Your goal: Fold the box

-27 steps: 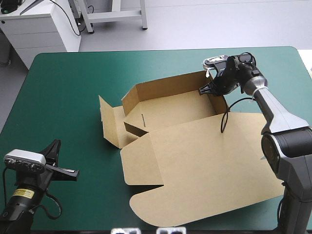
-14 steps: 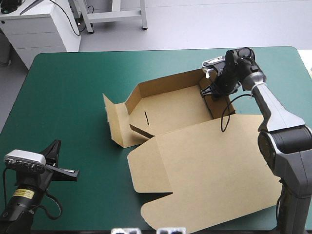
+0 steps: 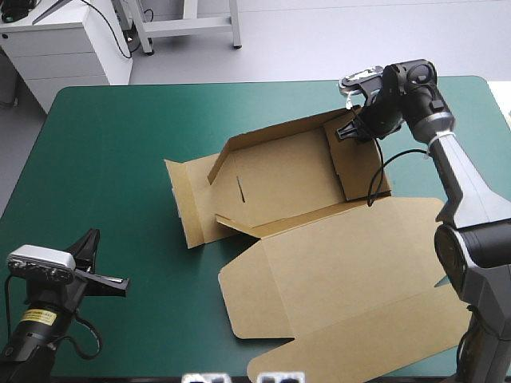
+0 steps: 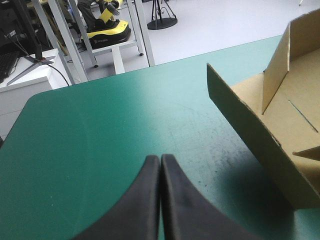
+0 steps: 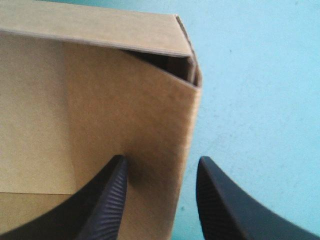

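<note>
The brown box (image 3: 279, 179) lies open in the middle of the table. Its far wall is raised, a side flap (image 3: 188, 203) is spread to the left, and the big lid (image 3: 351, 271) lies flat toward the near right. My right gripper (image 3: 354, 129) is at the box's far right corner. In the right wrist view its fingers (image 5: 112, 195) stand apart astride the right side wall (image 5: 150, 125), one inside and one outside. My left gripper (image 3: 121, 282) is shut near the front left corner, well clear of the box (image 4: 270, 125), with its tips (image 4: 160, 159) over bare cover.
Bare teal-green cover (image 3: 104, 159) stretches across the left half of the table, between the left gripper and the box. The lid's near corner (image 3: 271, 369) reaches almost to the table's front edge. The lid's right edge lies near the right arm's base.
The right gripper has moved toward the table's far right corner. The box has slid and turned that way with it, and its right side wall now leans outward. The left arm is unmoved.
</note>
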